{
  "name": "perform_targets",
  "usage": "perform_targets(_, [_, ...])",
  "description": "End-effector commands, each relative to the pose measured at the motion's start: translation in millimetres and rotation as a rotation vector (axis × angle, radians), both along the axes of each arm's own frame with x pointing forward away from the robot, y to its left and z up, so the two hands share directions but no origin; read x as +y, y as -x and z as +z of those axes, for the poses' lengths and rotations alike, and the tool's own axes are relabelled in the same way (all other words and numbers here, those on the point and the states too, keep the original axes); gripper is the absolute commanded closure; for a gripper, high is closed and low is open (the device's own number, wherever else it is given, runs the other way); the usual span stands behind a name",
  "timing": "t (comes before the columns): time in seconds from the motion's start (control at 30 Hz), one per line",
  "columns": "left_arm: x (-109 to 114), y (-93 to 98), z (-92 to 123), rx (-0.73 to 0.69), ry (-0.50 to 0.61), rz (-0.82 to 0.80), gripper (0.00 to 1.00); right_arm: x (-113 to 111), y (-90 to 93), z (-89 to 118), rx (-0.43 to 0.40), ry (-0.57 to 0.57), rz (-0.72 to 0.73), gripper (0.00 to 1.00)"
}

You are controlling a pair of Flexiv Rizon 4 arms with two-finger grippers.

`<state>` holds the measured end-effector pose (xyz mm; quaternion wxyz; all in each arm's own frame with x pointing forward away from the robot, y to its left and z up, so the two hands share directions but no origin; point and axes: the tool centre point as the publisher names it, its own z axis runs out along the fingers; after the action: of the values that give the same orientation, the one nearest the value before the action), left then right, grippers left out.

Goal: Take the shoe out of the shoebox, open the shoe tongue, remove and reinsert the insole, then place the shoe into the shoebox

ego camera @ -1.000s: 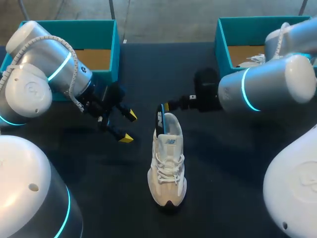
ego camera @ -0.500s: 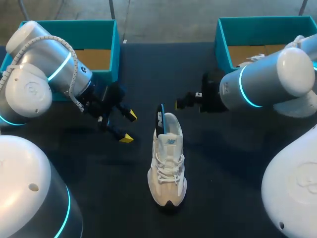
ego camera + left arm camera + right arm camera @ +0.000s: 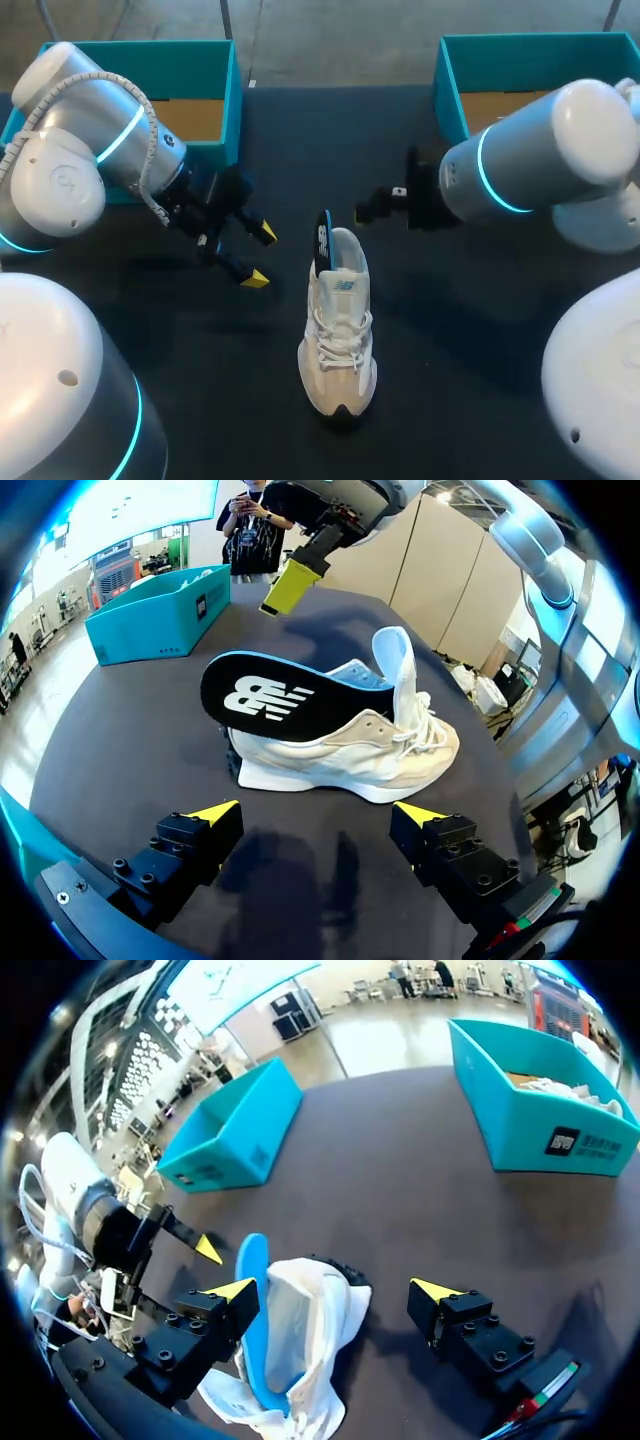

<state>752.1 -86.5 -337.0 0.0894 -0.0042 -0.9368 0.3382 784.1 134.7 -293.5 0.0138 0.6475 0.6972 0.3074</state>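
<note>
A white sneaker (image 3: 340, 345) stands on the dark table, toe toward the near edge. Its insole (image 3: 323, 242), black underneath with a blue edge, sticks up out of the heel opening. My left gripper (image 3: 257, 256) hangs open to the left of the heel, touching nothing. My right gripper (image 3: 366, 211) is open just right of the insole's top, apart from it. In the left wrist view the sneaker (image 3: 370, 755) and insole (image 3: 290, 695) lie ahead of the open gripper (image 3: 315, 815). In the right wrist view the sneaker (image 3: 300, 1345) lies under the open gripper (image 3: 335, 1288), nearer one finger.
A teal shoebox (image 3: 190, 70) stands at the back left behind my left arm. A second teal shoebox (image 3: 480, 60) stands at the back right, partly hidden by my right arm; something white (image 3: 560, 1085) lies in it. Bare table surrounds the sneaker.
My right gripper has drawn back a little to the right, away from the insole's top, and its arm has swung. The left arm, sneaker and insole have not moved.
</note>
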Motion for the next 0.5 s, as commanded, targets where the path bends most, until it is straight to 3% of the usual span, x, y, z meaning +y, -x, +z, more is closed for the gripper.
perform_targets(0.03, [0, 0.1, 0, -0.001, -0.002, 0.0, 0.0, -5, -1.0, 4, 1.423, 0.297, 0.557, 0.0])
perform_targets(0.23, [0, 0.1, 0, -0.001, -0.002, 0.0, 0.0, -9, -3.9, 9, 1.453, 0.303, 0.573, 0.0])
perform_targets(0.5, [0, 0.1, 0, -0.001, -0.002, 0.0, 0.0, -7, -11.2, 17, 1.496, 0.264, 0.7, 0.0])
